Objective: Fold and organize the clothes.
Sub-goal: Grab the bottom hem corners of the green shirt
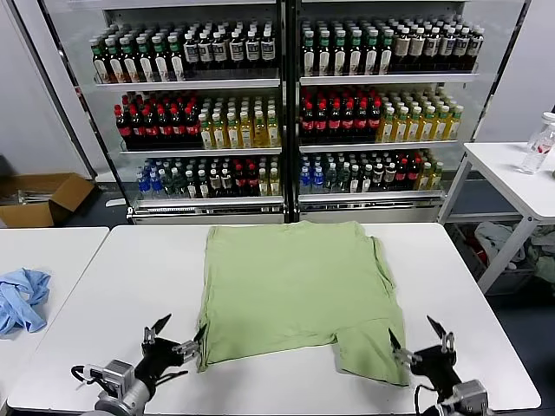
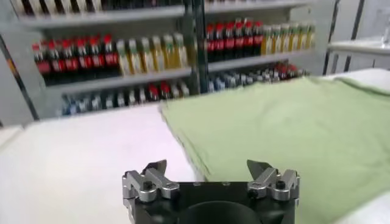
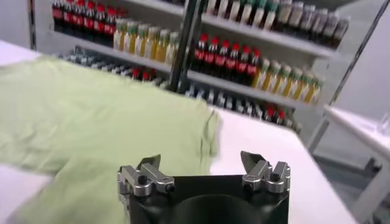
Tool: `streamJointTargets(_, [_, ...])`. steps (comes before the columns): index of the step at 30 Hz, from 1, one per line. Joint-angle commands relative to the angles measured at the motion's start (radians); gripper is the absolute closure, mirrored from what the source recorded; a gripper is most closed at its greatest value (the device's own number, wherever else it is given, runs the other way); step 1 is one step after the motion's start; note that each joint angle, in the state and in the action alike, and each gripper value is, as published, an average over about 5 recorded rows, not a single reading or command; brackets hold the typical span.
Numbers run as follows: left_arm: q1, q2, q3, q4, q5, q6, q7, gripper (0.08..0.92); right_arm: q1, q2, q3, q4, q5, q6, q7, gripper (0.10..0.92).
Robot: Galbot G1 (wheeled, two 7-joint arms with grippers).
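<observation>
Where it lies flat on the white table (image 1: 113, 277), the shirt (image 1: 290, 286) shows only a plain pale green side, spread out roughly square across the table's middle, its far edge close to the table's back edge. One sleeve sticks out at the robot's right, and the near right corner hangs lower than the rest, forming a flap that reaches toward the front edge. The cloth is smooth with a few soft creases. The left end effector (image 1: 176, 336) sits at the front of the table just beside the shirt's near left corner, its fingers spread wide and holding nothing. The right end effector (image 1: 418, 341) is at the front right, next to the lower flap, likewise wide open and empty. A light blue cloth (image 1: 22, 299) lies crumpled on a separate table at the far left, well apart from the shirt.
</observation>
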Motion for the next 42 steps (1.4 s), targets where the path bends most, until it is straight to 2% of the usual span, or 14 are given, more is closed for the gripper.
streamJointTargets(1, [0.033, -0.014, 0.058, -0.031, -0.053, 0.103, -0.101, 0.177, -0.062, 0.008, -0.017, 0.0, 0.023, 0.011, 0.023, 0.203])
streamJointTargets(19, [0.004, -0.036, 0.112, 0.012, 0.057, 0.09, -0.147, 0.185, 0.035, 0.029, -0.07, -0.053, 0.084, -0.04, 0.03, 0.219])
streamJointTargets(22, [-0.002, -0.042, 0.116, 0.027, 0.071, 0.074, -0.144, 0.243, 0.038, 0.026, -0.079, -0.051, 0.082, -0.068, 0.031, 0.284])
streamJointTargets(32, [-0.007, -0.057, 0.147, 0.075, 0.119, 0.038, -0.138, 0.536, 0.043, 0.02, -0.104, -0.062, 0.145, -0.072, 0.027, 0.578])
streamJointTargets(42, [0.007, -0.042, 0.112, 0.038, 0.159, 0.017, -0.096, 0.822, 0.031, 0.011, -0.067, 0.013, 0.15, -0.033, 0.021, 0.864])
